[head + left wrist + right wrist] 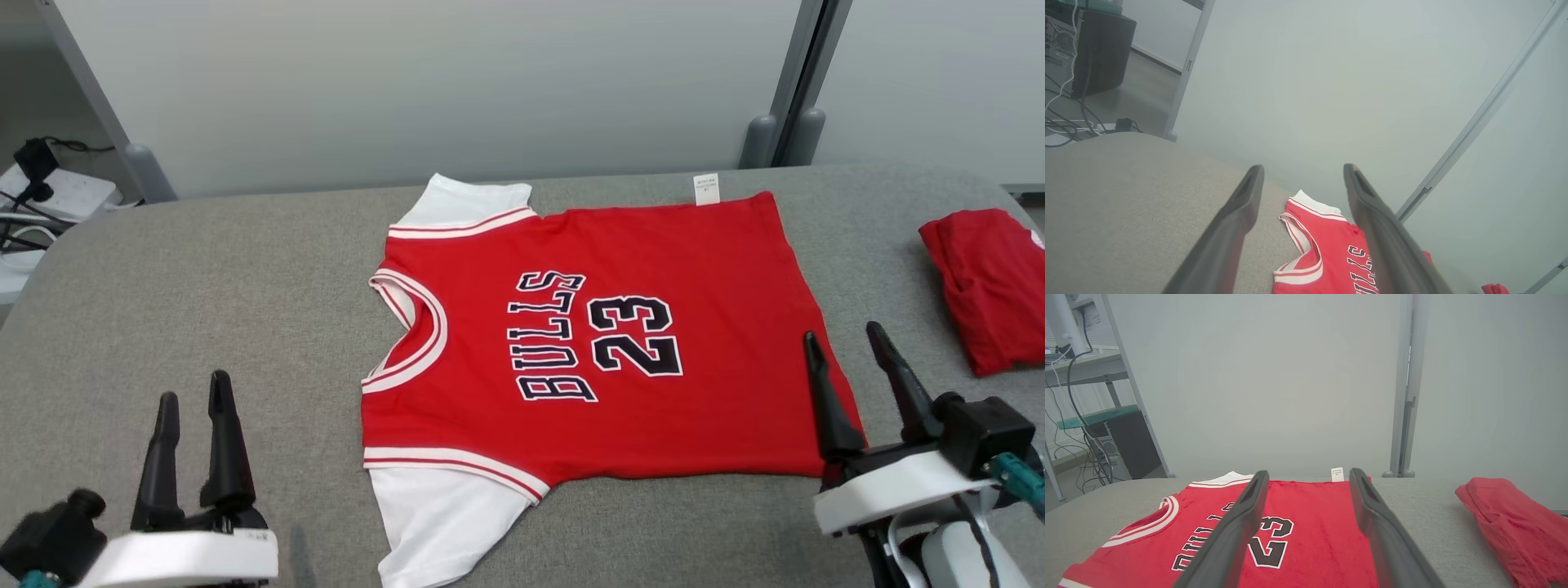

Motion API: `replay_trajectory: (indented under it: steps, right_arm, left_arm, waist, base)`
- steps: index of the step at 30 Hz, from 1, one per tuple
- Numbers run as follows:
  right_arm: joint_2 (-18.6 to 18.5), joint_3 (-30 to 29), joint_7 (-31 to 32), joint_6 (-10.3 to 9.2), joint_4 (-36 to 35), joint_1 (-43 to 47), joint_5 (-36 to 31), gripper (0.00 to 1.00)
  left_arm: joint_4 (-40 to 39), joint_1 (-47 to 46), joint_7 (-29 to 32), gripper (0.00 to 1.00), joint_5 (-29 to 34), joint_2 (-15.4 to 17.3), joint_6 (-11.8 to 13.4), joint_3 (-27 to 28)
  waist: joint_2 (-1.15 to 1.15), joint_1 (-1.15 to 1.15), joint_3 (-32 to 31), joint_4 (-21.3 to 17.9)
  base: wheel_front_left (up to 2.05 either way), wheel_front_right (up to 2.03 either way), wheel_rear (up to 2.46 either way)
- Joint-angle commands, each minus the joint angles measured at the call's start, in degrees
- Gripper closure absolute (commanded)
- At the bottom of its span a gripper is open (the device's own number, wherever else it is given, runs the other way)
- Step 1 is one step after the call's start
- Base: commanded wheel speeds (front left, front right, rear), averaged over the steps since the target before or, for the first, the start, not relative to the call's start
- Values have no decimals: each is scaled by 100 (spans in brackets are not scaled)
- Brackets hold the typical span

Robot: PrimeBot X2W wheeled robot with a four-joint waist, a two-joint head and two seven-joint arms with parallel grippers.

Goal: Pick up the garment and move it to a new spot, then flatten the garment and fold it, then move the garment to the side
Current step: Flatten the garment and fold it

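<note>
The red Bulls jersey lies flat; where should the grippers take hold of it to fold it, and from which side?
Probably the near long edge, from the robot's side: the left gripper on the near white sleeve, the right gripper on the near hem corner. The jersey lies spread flat, collar to the left, so that edge faces both open grippers.

Bare grey tabletop point(204, 286) left of jersey point(653, 261), folded red cloth point(992, 286) at right edge, wall point(408, 82) close behind
</note>
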Motion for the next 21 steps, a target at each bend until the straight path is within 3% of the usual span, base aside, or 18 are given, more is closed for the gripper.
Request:
replay_trajectory:
  steps: [1, 4, 13, 21]
  right_arm:
    - [55, 258, -34, -16, -284, 60, -91, 0]
    - [113, 307, -35, -16, -381, 143, -109, 0]
    - [306, 197, -35, -16, -751, 901, 9, 0]
    - [330, 149, -35, -16, -746, 1342, -7, 0]
  left_arm:
    - [-177, 43, -26, 0, 309, -111, -160, 364]
    - [-190, 119, -27, 0, 642, -259, -276, 457]
    - [-428, 490, -27, 0, 2563, -612, -769, 362]
    - [-101, 754, -28, 0, 3267, -767, -722, 376]
  waist:
    - [0, 0, -169, -51]
    - [0, 0, -238, -52]
    - [0, 0, -527, -17]
    - [0, 0, -620, -65]
  base:
    - [0, 0, 0]
    - [0, 0, 0]
    - [0, 0, 0]
    - [0, 0, 0]
